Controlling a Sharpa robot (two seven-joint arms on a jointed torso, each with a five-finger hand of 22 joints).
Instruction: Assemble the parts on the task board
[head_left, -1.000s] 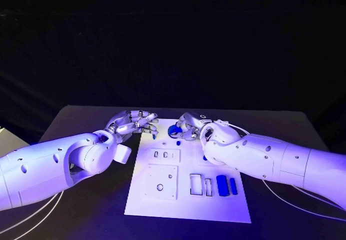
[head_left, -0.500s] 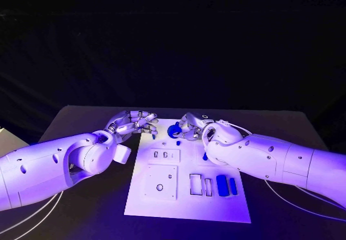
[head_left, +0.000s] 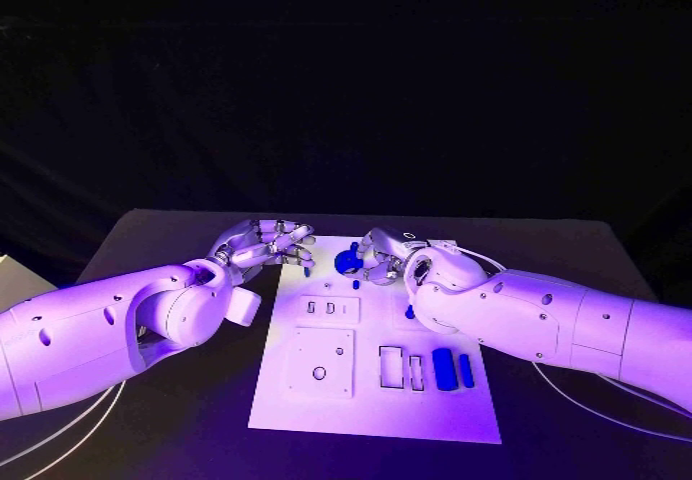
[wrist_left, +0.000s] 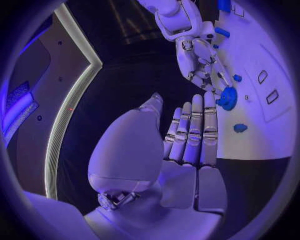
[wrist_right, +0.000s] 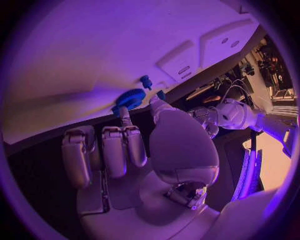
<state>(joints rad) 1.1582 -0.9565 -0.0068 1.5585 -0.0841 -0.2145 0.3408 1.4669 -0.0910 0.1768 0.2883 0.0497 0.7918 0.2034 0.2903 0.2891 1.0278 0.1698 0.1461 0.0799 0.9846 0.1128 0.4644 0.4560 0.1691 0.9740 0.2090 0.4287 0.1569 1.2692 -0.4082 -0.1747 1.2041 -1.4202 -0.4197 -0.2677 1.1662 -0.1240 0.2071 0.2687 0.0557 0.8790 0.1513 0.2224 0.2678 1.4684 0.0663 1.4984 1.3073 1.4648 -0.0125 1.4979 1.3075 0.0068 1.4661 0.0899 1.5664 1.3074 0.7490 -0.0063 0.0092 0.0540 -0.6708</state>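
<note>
Black bench (head_left: 173, 240) under dark surroundings; the head view's upper half is plain darkness. White task board (head_left: 378, 400) lies at frame centre, running from mid-frame down toward the bottom edge, long side away from the camera.

Board carries rectangular recesses: a small slotted plate (head_left: 330, 309) mid-board, a larger square plate (head_left: 323, 362) below it, narrow frames (head_left: 392, 367) to lower right. Two blue bars (head_left: 453, 369) lie side by side just right of those frames. A small blue piece (head_left: 356, 285) sits near the board's upper end. Another blue part at the right arm's edge is mostly hidden by the forearm; shape unclear.

Right robot hand (head_left: 381, 258), upper centre of frame, fingers curled around a round blue part (head_left: 348, 262), pinching it over the board's far end; the right wrist view shows a fingertip (wrist_right: 124, 112) against the blue disc.

Left robot hand (head_left: 271, 243), just left of the board's upper corner, fingers loosely spread and part extended, nothing in its grasp; in the left wrist view its fingers (wrist_left: 194, 127) lie straight and together, short of the board.
</note>
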